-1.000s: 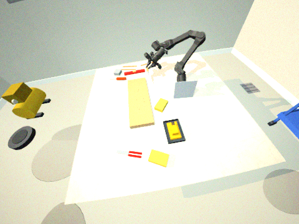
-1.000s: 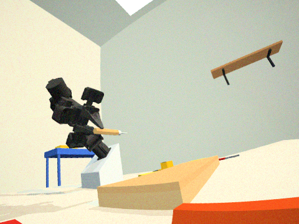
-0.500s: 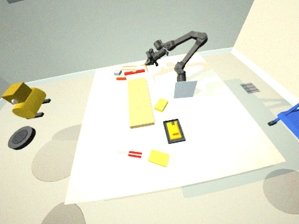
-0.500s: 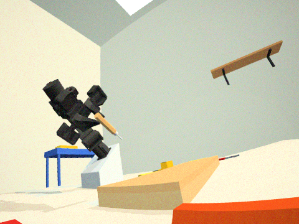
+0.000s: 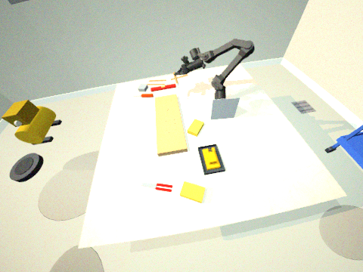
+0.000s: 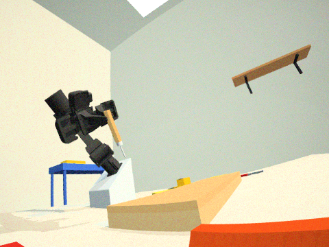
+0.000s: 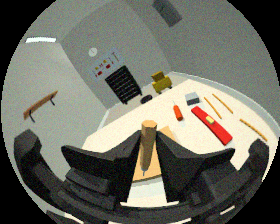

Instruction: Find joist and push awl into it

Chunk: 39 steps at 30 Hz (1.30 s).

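Observation:
The awl [image 5: 175, 78] [image 6: 114, 127] [image 7: 148, 137] has a light wooden handle and a thin metal tip. My gripper [image 5: 178, 73] [image 6: 107, 112] [image 7: 148, 133] is shut on its handle and holds it in the air, tip pointing down and tilted in the exterior view. The plain wooden floor panel [image 5: 170, 125] [image 6: 178, 197] [image 7: 155, 167] lies on the table; the awl is clear of it. The yellow stud finder [image 5: 212, 156] [image 6: 183, 182] lies in the black tray [image 5: 202, 162]. The joist is hidden. No hole can be made out in the panel at this size.
Yellow blocks [image 5: 196, 128] [image 5: 193, 192] lie near the panel and tray. Red-handled pliers [image 5: 163, 187] lie at the near side. At the panel's far end are a red level [image 5: 163, 88] [image 7: 211, 125], an orange screwdriver [image 5: 147, 95] [image 7: 178, 113], a grey block [image 5: 143, 88] [image 7: 192, 98] and thin sticks.

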### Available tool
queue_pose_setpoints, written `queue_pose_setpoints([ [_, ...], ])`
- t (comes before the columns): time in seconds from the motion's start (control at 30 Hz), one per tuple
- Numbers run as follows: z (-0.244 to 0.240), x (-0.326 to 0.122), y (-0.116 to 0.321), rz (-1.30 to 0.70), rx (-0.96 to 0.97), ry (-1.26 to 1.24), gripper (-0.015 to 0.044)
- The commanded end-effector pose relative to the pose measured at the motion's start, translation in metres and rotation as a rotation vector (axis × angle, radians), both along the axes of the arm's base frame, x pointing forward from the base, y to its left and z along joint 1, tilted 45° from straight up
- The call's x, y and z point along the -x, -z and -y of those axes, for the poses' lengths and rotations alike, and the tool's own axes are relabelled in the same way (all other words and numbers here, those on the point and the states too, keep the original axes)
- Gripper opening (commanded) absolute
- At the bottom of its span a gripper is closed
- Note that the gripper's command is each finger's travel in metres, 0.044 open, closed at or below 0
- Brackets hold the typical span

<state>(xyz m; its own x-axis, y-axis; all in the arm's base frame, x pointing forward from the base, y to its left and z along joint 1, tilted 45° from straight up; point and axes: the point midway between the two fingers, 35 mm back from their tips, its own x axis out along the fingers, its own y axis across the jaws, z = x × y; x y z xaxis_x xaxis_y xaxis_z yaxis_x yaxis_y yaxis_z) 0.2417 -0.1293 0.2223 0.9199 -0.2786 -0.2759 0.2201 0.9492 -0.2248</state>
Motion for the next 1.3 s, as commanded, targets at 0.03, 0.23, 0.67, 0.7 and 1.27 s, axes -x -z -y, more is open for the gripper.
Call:
queue_pose_setpoints([
  [0.03,-0.006,0.000,-0.007,0.008,0.162,-0.083,0.0000],
  [0.23,-0.013,0.000,-0.016,0.019,0.392,-0.179,0.0000],
  [0.67,-0.016,-0.028,0.007,-0.137,0.285,-0.294,0.0000],
  [0.7,-0.017,-0.030,0.009,-0.150,0.284,-0.309,0.0000],
  [1.27,-0.035,-0.068,0.045,-0.341,0.269,-0.573,0.0000],
])
